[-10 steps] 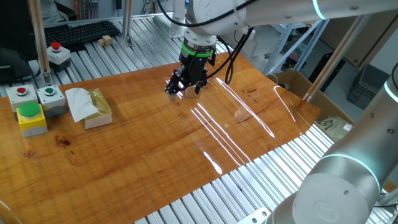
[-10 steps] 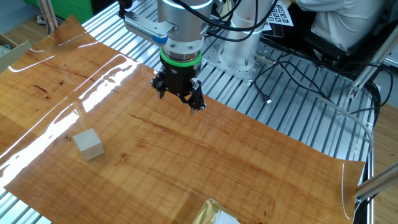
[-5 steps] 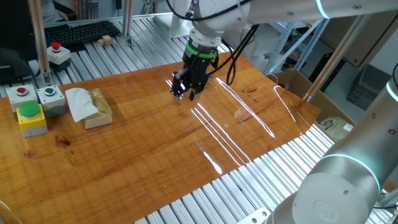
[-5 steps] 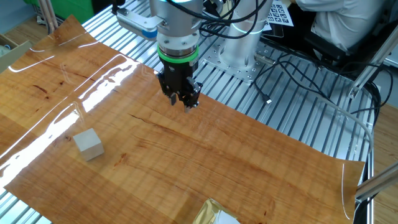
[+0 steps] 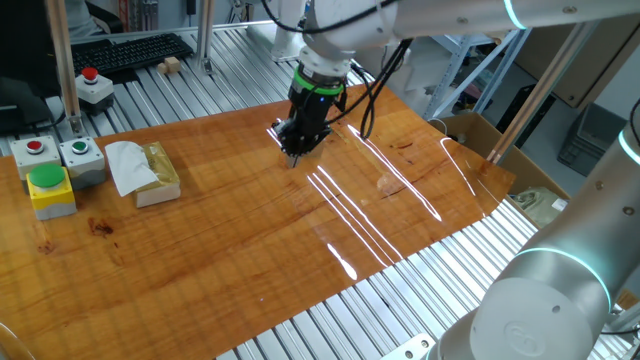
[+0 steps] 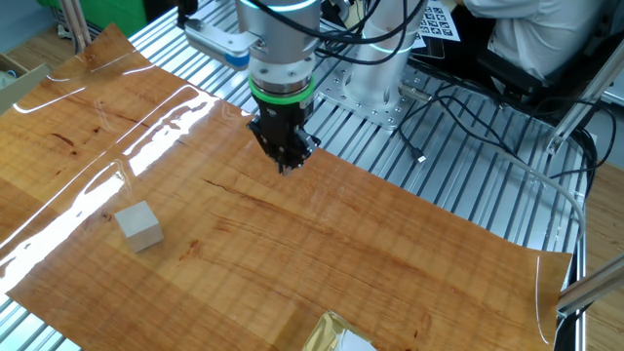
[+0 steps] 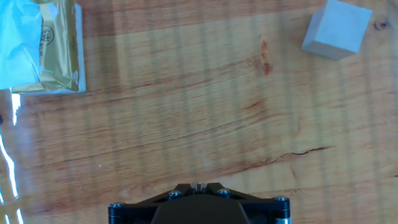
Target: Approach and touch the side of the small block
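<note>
- The gripper (image 6: pixel 284 166) has its jaws fully closed now, tips pressed together with nothing between them; a second ago they were spread wide, half a second ago partly shut.
- The hand view agrees: the two tips meet at the bottom edge, no gap visible.
- The gripper hovers well above the desk (image 6: pixel 409 263) near the edge closest to the robot base, about where it was a second ago; only the jaws and wrist angle have changed much.
- The small block (image 6: pixel 137 225) sits untouched, well apart from the gripper, toward the desk edge opposite the robot base; it also shows in the hand view's upper right (image 7: pixel 337 28).
- The block has not shifted across the pictures.
- The tissue slab (image 5: pixel 146 171) and the yellow button box (image 5: pixel 50 190) sit at the other end of the desk, not involved.
- Judgement: closing looks like preparation for poking with a single tip; the approach to the block's side has not really begun.
</note>
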Available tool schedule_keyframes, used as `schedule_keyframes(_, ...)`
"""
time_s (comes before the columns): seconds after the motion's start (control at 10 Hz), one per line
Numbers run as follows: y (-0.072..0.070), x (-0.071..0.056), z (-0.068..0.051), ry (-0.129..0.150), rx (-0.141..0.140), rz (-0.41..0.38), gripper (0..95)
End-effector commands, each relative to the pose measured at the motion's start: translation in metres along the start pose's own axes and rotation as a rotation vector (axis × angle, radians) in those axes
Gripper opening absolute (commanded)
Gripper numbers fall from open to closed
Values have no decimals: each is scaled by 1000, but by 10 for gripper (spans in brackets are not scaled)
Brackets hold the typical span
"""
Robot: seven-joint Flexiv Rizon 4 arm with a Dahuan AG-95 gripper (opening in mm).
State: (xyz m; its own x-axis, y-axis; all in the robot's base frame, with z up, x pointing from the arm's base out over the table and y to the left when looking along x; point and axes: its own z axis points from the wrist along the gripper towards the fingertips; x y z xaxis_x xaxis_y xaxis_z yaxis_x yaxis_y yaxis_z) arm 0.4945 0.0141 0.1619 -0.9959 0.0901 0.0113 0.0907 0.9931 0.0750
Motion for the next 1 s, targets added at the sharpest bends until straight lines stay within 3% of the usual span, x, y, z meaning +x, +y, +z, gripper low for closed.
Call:
schedule_keyframes(0.1, 3, -8, 10, 4, 0, 6, 0)
schedule_keyframes(0.4, 6, -22, 22, 13, 5, 24, 0)
schedule_keyframes(0.8, 6, -51, 42, 23, 10, 48, 0)
schedule_keyframes(1.0, 3, -76, 52, 38, 15, 58, 0)
